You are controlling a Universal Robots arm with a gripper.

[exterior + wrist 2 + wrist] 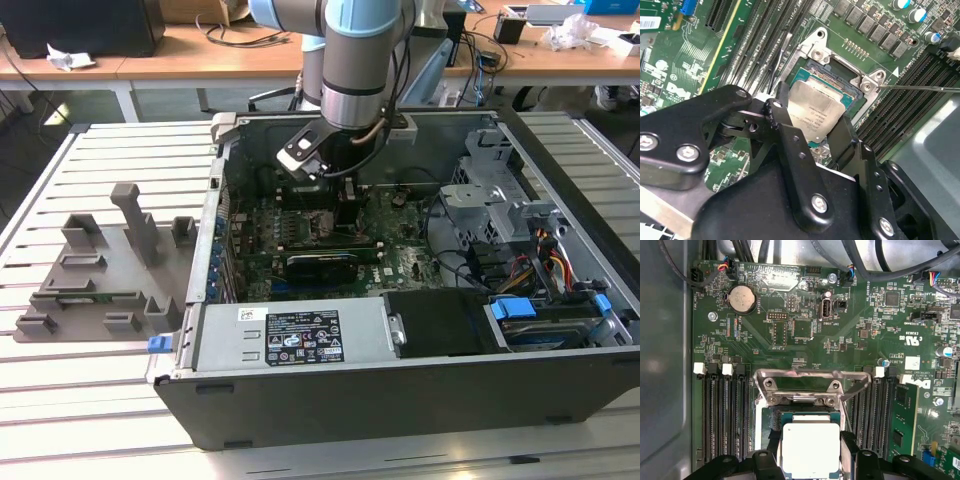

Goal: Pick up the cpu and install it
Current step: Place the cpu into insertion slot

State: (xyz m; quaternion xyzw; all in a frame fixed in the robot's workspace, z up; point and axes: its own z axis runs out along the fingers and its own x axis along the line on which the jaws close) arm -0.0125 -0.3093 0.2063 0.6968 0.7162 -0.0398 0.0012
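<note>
Cpu [811, 450], a small flat square with a dull silver metal lid and a thin green rim, is clamped between the black jaws, which press on two of its opposite edges in both wrist views. We see it held right at the open socket [817, 50] on the green motherboard [800, 340]. We judge that the edge grip keeps the underside contacts untouched and lets the chip go down flat. We cannot tell whether it already rests on the socket floor.

The bright steel retention frame [812, 385], fixed with round screws, is swung open so the well is free. Its thin wire lever [920, 88] sticks out to one side. Long black memory slots [722, 420] with white end clips run on both sides of the socket. A round, shiny coin battery [742, 299] sits further off on the board.

In the exterior view, the pale blue and silver robot arm [355, 60] reaches down from the upper middle of the frame into a dark metal computer case [400, 400]. The case lies open-side up on a slatted metal bench [100, 430], which gives the jaws access from straight above. A grey plastic holder tray [90, 280] with moulded pockets and upright posts lies at the exterior view's left. It is outside the case and well apart from the jaws.
</note>
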